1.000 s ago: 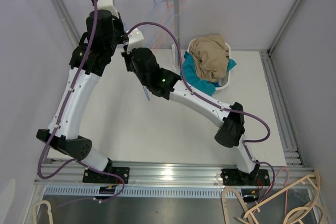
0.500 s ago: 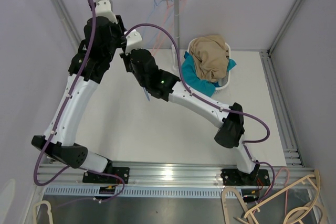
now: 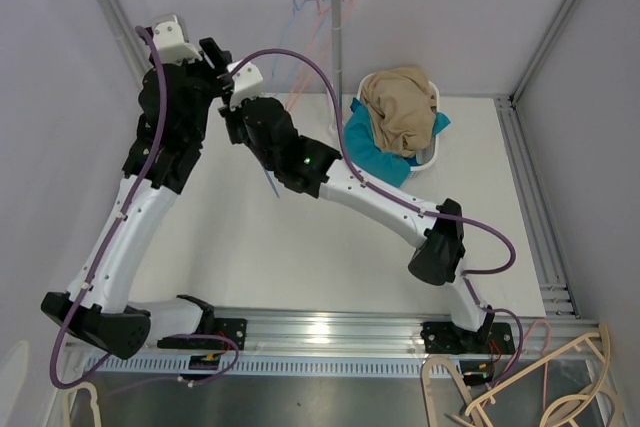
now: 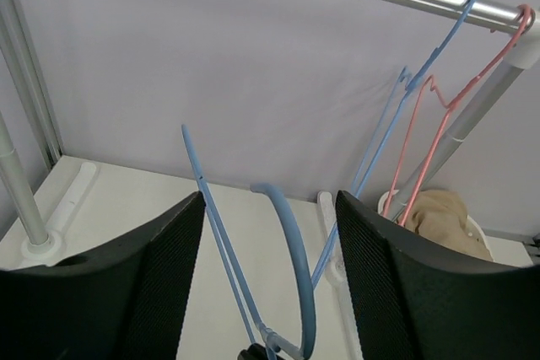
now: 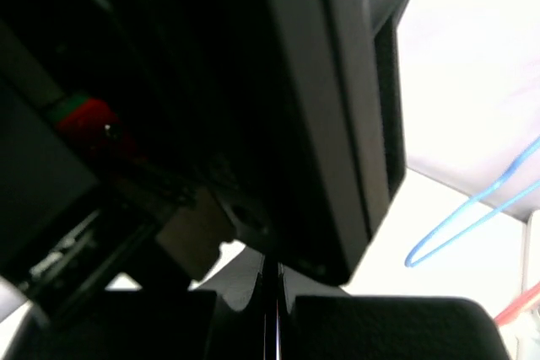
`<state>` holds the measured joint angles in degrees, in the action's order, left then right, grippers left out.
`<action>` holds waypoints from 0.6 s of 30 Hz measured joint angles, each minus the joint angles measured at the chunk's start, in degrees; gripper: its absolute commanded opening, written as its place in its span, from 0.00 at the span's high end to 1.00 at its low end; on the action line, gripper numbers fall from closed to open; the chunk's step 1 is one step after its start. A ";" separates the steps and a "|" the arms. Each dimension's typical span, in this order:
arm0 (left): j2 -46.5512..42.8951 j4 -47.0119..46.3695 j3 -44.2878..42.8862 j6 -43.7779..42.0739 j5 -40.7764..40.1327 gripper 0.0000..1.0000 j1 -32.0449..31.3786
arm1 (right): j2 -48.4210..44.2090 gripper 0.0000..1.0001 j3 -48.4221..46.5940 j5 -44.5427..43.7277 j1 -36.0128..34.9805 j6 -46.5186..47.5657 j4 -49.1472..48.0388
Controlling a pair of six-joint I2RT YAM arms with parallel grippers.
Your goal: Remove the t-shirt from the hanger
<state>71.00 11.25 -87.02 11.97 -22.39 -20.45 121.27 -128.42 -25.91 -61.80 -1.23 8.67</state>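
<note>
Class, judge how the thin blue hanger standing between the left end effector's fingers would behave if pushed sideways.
The thin blue hanger looks light, since its rod is slender, so a nudge would probably swing it easily. Its long narrow arms suggest it may flex rather than stay rigid. The smooth, rounded surface could slip in a loose grip.

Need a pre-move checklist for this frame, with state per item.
1. Left end effector open: ok, its fingers stand apart on either side of the blue hanger.
2. Blue hanger bare of cloth: ok.
3. Right end effector shut: ok.
4. Right end effector gripping the blue hanger: ok, the top view shows the hanger at its fingers.
5. Tan t-shirt in the basket: ok.
6. Clearance between the arms: not ok, the two wrists crowd together in the top view.
</note>
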 measured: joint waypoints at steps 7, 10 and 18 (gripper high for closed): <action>-2.16 -3.04 -0.66 -1.88 1.62 0.07 0.39 | -1.27 1.00 -1.22 1.95 0.28 -1.66 -0.83; -1.64 -1.29 -5.49 -2.60 4.24 0.06 0.00 | -1.77 1.00 -1.22 2.97 0.85 -2.23 -2.14; 1.03 3.26 -20.35 3.04 11.52 0.01 -0.81 | -2.05 1.00 0.48 1.36 4.24 -4.59 -2.03</action>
<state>72.03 14.50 -107.37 15.00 -10.87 -21.26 119.22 -127.94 -24.56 -57.56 -5.82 6.63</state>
